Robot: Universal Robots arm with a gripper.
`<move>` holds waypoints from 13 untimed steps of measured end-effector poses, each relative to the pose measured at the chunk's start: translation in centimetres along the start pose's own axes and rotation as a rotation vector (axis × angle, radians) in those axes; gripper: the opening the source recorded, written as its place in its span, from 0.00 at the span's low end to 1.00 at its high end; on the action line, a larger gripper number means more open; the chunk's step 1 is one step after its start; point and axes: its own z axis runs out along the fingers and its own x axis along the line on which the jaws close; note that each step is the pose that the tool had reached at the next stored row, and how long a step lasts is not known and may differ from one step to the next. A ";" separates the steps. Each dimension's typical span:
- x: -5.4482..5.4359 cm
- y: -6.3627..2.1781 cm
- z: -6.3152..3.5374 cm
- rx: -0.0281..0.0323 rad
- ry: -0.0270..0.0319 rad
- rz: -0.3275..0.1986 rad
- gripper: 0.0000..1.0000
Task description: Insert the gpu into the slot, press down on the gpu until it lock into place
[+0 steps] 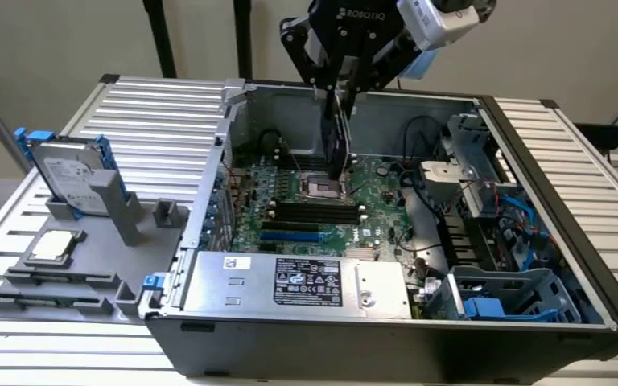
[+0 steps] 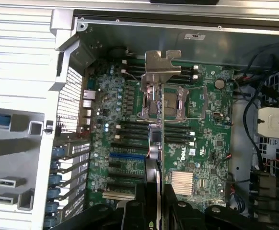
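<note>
hand: black robot hand (image 1: 341, 87), upper middle of the exterior view, fingers squeezed tight on the card's top edge

gpu: thin black circuit card with a silver metal end bracket, aka the gpu (image 1: 338, 137), hanging upright and edge-on over the middle of the green motherboard (image 1: 379, 215), not seated in anything

slot: long narrow bright blue plastic slot (image 1: 287, 237), bare, lower on the board and toward the exterior view's left of the card; wrist view puts the card over the black memory strips (image 2: 130, 125), with the slot just beside it

case: open grey tower case (image 1: 405, 112) on its side on the slatted silver desk (image 1: 148, 104)

extras: silver-topped hard drive with blue rails (image 1: 70, 173), standing at the frame's left edge
</note>
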 end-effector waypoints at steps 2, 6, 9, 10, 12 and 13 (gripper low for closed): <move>0.0 0.00 0.03 0.0015 0.0027 -0.037 0.26; 0.0 -0.01 0.11 0.0042 0.0079 -0.109 0.26; 0.0 -0.01 0.18 0.0065 0.0120 -0.164 0.26; 0.0 -0.01 0.20 0.0073 0.0133 -0.181 0.26; 0.0 -0.02 0.26 0.0086 0.0158 -0.217 0.26; 0.0 -0.02 0.29 0.0094 0.0172 -0.236 0.26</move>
